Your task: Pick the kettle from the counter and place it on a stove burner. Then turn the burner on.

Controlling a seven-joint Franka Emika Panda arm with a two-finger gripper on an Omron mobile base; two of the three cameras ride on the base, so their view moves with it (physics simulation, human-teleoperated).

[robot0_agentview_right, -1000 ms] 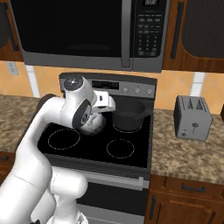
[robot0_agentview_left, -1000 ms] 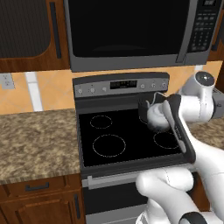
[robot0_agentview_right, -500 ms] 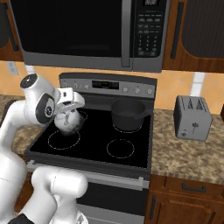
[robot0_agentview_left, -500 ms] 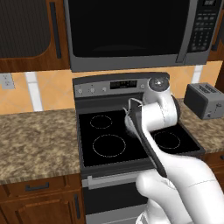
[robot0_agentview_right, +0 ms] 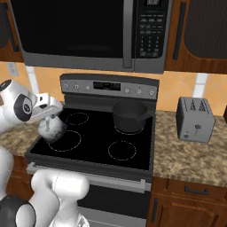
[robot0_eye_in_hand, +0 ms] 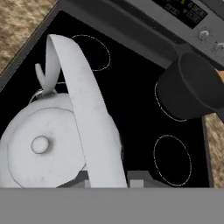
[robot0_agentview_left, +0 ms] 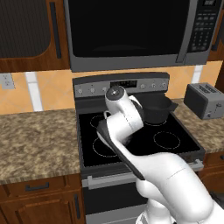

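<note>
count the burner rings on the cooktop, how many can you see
4. Front left ring, the largest, lies partly behind the kettle. Back left ring is bare. Back right ring sits under the pot, mostly covered. Front right ring is bare.

I hold the kettle (robot0_agentview_right: pixel 52 128) by its handle at the cooktop's (robot0_agentview_right: pixel 95 153) front left, over the largest ring, the stove burner (robot0_agentview_right: pixel 66 141). A dark pot (robot0_agentview_right: pixel 129 116) sits on the back right ring. The toaster (robot0_agentview_right: pixel 195 119) stands on the granite countertop (robot0_agentview_right: pixel 186 162).
</note>
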